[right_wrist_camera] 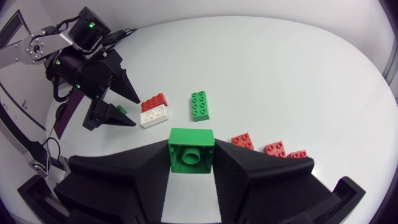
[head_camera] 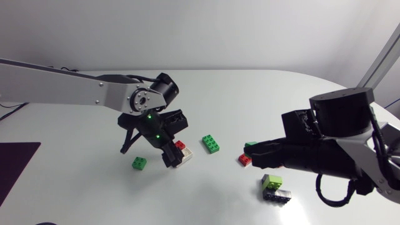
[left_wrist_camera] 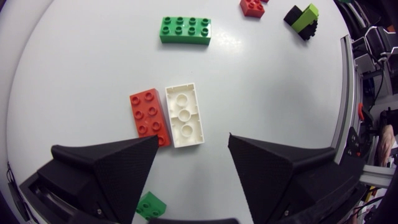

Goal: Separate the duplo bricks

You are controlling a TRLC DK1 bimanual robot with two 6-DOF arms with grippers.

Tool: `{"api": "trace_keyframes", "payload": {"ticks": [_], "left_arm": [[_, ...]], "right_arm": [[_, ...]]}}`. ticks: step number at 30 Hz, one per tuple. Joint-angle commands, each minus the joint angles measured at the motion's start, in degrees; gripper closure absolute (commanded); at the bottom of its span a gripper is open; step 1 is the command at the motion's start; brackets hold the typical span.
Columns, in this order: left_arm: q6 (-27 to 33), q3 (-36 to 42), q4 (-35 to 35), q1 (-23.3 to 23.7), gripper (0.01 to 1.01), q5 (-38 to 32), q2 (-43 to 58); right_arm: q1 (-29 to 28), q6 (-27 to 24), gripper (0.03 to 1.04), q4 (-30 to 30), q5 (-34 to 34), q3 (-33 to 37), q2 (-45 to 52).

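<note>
Right gripper is clenching a green brick between both fingers, the brick's hollow underside facing the wrist camera; in the head view this gripper is sitting right of centre, well above the table. Three small red bricks are lying in a row just beside one of its fingers, the farthest partly hidden. A lime-on-black stack is standing at the lower right of the head view, just below the right gripper. Left gripper is hanging released, fingers spread wide, over a red brick and a white brick. These two are lying side by side with long edges touching, red studs up, white showing three large rings; in the head view the pair is sitting just left of centre. A small green brick is lying beside one left finger, apart from the pair. A long green brick is lying ahead of the pair, near the head view's centre.
</note>
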Motion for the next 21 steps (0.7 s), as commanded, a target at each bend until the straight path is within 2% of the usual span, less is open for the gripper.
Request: {"api": "trace_keyframes", "payload": {"ticks": [1,5,9,21], "left_arm": [[-2.42,1.89,-1.03,-0.79,0.279,0.85,1.93],[-3.47,1.80,-1.12,-2.73,0.280,0.85,2.45],[-3.65,1.98,-1.12,-2.64,0.280,0.85,3.95],[-0.92,4.09,-0.95,4.66,0.280,1.38,7.20]], "right_arm": [[0.00,-1.14,0.87,-0.44,-0.41,-0.30,-0.16],[0.00,-1.23,0.87,-0.53,-0.41,-0.30,-0.16],[0.09,-1.23,0.87,-0.70,-0.41,0.06,0.11],[0.36,-1.05,0.87,-0.35,-0.41,-0.12,0.99]]}}
